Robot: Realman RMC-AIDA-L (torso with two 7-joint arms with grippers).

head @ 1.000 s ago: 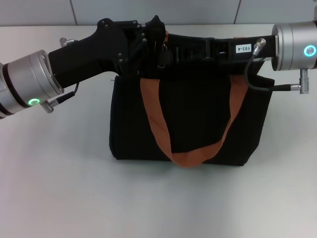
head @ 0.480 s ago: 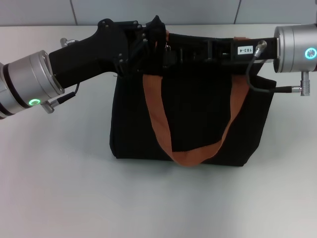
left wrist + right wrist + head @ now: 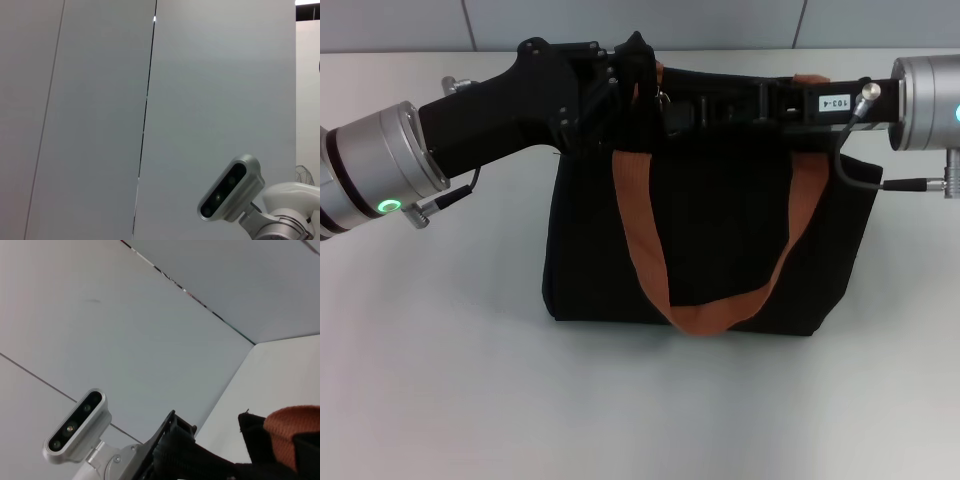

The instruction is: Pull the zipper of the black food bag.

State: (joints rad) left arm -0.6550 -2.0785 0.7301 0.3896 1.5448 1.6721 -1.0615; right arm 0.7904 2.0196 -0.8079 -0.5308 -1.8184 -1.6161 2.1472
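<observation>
Right end effector [image 3: 672, 104] drawn farther right, zipper [image 3: 663, 98] following

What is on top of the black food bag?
Both grippers lie along the top of the black food bag: left gripper at its left end, right gripper reaching in from the right. They hide the zip track.

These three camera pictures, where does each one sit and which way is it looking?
Head view: from the robot's head, down at the black food bag on the table; both arms show, the left claw and right claw at the bag's top.
Left wrist view: on the left arm, looking across at a wall panel and the right arm's wrist camera.
Right wrist view: on the right arm, also across; left wrist camera, left arm, a corner of the bag.
Shared: each wrist view shows the other arm's wrist camera.
</observation>
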